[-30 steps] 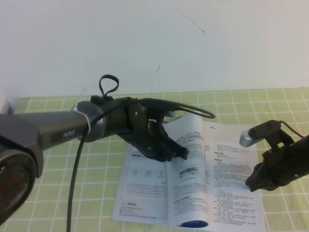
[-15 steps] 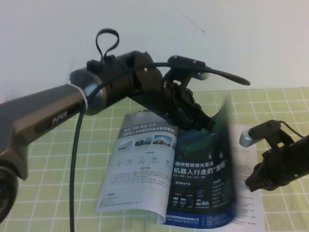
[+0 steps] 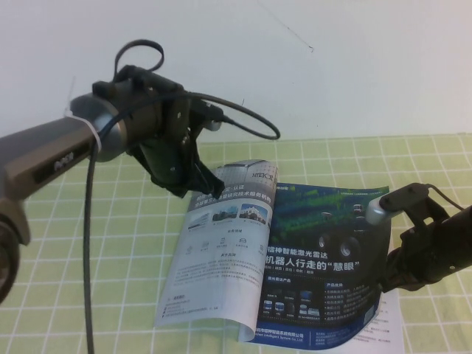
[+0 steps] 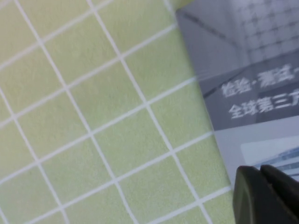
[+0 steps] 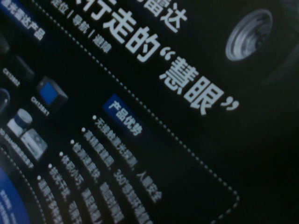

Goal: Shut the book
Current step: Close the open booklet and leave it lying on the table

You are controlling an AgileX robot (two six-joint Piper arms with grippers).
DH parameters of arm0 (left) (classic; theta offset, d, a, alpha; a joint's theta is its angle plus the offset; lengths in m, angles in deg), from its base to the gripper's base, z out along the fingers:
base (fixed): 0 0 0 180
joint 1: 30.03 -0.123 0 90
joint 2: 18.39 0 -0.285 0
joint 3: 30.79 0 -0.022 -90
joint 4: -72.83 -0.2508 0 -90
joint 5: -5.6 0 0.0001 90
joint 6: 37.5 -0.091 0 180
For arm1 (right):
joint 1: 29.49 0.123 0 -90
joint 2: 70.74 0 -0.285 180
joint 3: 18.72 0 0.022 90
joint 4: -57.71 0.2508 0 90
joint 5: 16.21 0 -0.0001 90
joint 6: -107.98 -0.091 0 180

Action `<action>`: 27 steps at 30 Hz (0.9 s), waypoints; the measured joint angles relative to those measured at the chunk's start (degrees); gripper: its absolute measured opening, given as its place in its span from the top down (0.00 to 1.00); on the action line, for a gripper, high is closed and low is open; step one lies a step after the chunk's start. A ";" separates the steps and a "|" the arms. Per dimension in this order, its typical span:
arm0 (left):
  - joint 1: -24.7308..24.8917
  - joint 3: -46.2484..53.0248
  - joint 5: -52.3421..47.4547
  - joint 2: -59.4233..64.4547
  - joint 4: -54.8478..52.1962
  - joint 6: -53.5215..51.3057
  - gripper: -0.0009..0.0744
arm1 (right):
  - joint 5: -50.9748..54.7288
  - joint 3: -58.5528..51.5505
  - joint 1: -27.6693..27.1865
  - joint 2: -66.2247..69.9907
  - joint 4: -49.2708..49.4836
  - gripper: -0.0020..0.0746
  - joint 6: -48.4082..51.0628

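The book (image 3: 287, 273) lies open on the worktop (image 3: 81, 243), a little right of centre, on the green checked cloth. Its dark cover leaf (image 3: 324, 251), printed with white Chinese lettering, spreads toward the right and sits raised above what lies under it. A strip of white page (image 3: 397, 333) shows beneath its near right corner. The pale leaf (image 3: 221, 251) on the left arches upward, its far edge lifted off the cloth, and the two leaves meet in a fold down the middle.

The left gripper (image 3: 210, 188) sits at the far left corner of the pale leaf, on the arm that reaches in from the left. From its wrist camera I see that leaf (image 4: 252, 93) bordering bare cloth (image 4: 93, 121). Its jaws are closed.

The right gripper (image 3: 385, 284) is low on the right, at the dark leaf's right edge and partly hidden by it. Its wrist camera is filled by the dark leaf (image 5: 140, 116), so I cannot tell how its jaws stand. A plain white wall (image 3: 332, 66) rises behind the worktop.
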 joint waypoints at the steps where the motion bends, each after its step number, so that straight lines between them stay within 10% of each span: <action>1: -0.03 0.00 -0.15 0.91 -0.13 0.27 0.99 | 0.00 0.00 0.00 0.00 0.00 0.98 0.00; 9: 0.07 0.00 -3.04 6.74 5.04 1.67 0.99 | 0.11 0.00 0.00 0.00 0.00 0.98 0.00; 18: 0.44 0.00 -4.82 7.06 56.59 -31.06 0.99 | 0.23 0.00 0.00 0.00 0.44 0.98 0.00; 27: 0.44 0.00 -17.55 6.30 83.79 -57.43 0.99 | -0.50 0.00 0.00 -1.24 -0.40 0.98 0.13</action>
